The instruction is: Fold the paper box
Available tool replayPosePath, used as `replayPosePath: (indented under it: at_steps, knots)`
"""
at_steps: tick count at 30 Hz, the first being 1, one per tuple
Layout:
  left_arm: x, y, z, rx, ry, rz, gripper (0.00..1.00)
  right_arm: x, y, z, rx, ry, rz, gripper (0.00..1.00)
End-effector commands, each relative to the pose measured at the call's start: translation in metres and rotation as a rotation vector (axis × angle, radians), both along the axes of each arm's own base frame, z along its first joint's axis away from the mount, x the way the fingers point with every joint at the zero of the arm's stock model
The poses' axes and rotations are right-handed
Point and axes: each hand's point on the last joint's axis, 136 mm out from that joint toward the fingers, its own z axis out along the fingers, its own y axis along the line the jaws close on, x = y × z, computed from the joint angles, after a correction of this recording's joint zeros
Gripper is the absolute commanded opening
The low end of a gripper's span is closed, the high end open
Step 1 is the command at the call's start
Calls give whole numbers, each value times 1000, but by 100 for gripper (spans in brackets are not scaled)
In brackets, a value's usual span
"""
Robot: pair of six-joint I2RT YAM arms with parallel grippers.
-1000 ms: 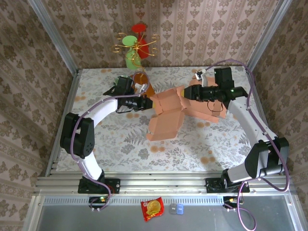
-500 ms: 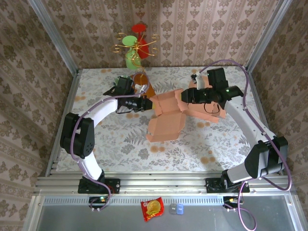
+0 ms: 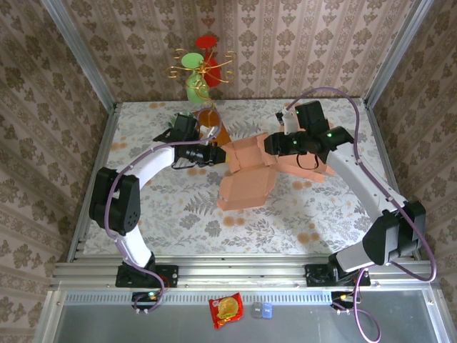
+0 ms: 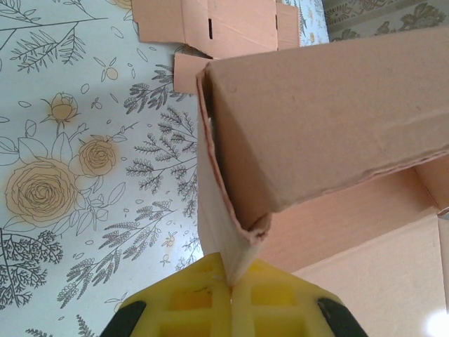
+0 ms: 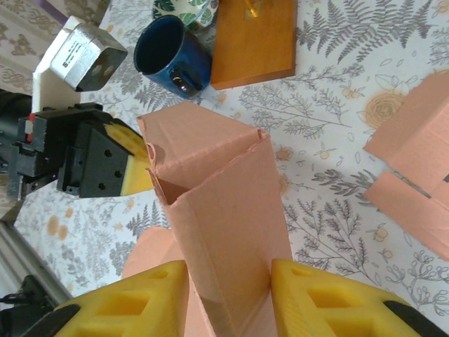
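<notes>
Top external view: on the flowered table (image 3: pixel 171 214) we see the half-folded paper box (image 3: pixel 246 171) lying at centre, between both arms. The left gripper (image 3: pixel 216 154) meets its left edge, and in the left wrist view we find the yellow pads (image 4: pixel 203 302) pinched tight on a thin cardboard edge. The right gripper (image 3: pixel 271 143) stands at the opposite side. Its wrist view shows a raised, doubled wall between the two pads, not yet closed on it.
</notes>
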Motion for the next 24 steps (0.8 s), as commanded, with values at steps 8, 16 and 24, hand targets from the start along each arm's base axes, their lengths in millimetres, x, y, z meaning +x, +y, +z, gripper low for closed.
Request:
replayPosePath:
  at_steps: [8, 16, 24]
  knots:
    - [2, -8, 14, -19, -42, -26, 0, 3, -5, -20, -218, -6, -65, 37]
    - [1, -12, 12, -8, -37, -30, 0, 5, -3, -28, -345, -14, -118, 39]
    - [3, -13, 13, 7, -37, -20, 0, 8, -6, -35, -511, -25, -211, 35]
